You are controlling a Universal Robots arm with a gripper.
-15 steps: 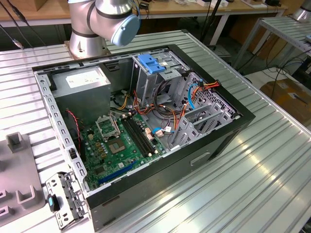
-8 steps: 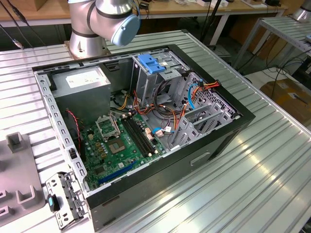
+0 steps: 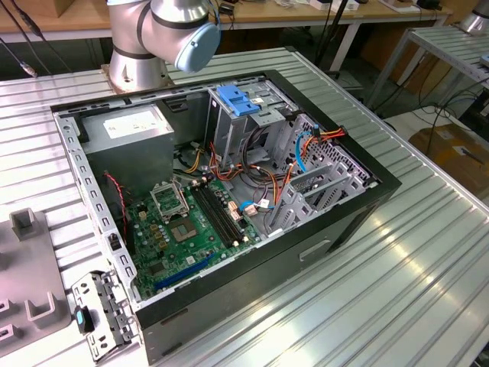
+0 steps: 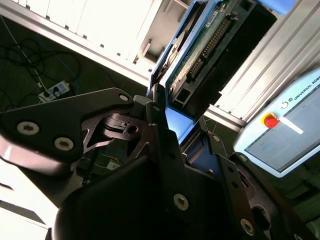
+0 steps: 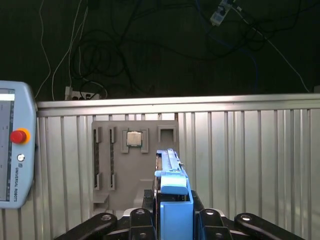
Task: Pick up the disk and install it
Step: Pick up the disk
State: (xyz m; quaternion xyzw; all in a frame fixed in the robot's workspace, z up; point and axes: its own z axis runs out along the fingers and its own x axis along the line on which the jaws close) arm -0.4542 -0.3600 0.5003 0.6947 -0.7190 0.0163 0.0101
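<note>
In both wrist views my gripper (image 5: 172, 217) is shut on the disk (image 5: 172, 187), which stands on edge between the black fingers (image 5: 142, 217). Its bright blue carrier rail faces the first wrist camera. In the second wrist view the disk (image 4: 210, 55) shows its green circuit-board side and a connector row, and the blue rail sits clamped between the jaws of the gripper (image 4: 172, 125). The disk is held in the air above the ribbed metal table (image 5: 250, 150).
The open computer case (image 3: 367, 206) lies on the table with a motherboard (image 3: 191, 222), cables and a metal drive cage with a blue latch (image 3: 237, 103). The arm's base (image 3: 137, 53) stands behind it. A grey fixture plate (image 5: 134, 165) carries a chip. A teach pendant (image 5: 12, 165) lies beside it.
</note>
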